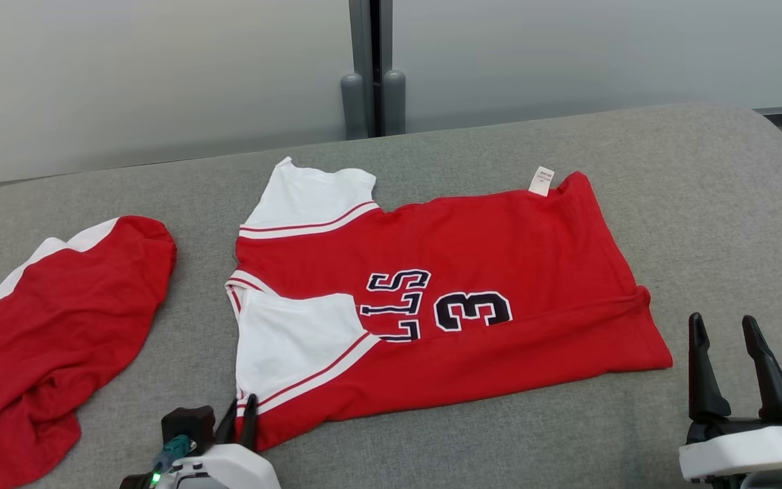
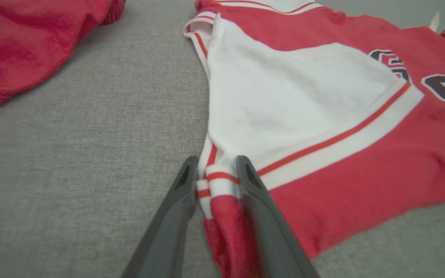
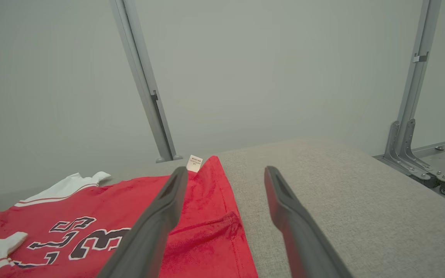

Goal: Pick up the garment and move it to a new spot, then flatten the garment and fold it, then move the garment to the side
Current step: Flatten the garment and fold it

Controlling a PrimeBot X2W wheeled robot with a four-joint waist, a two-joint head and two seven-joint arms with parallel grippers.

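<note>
The grey padded surface (image 1: 703, 204) lies bare at frame right; the red jersey (image 1: 513, 251) is spread mid-frame (lettering partly under a white sleeve (image 1: 289, 339)); a second red garment (image 1: 58, 319) is cut off lower left; the left gripper (image 1: 241, 409) pinches the jersey's bottom-edge cuff; the right gripper (image 1: 722, 319) stands spread, apart from the hem.

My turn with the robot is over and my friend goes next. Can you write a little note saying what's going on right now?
Left gripper: shut on the near sleeve cuff of the red and white jersey.
Right gripper: open, holding nothing, beside the jersey's hem end.
The jersey lies spread mostly flat on the grey cushion. A second red garment lies crumpled to its left.
Done, as it looks: placed and mostly flattened.
Left: fold it, then move it to the side.
</note>
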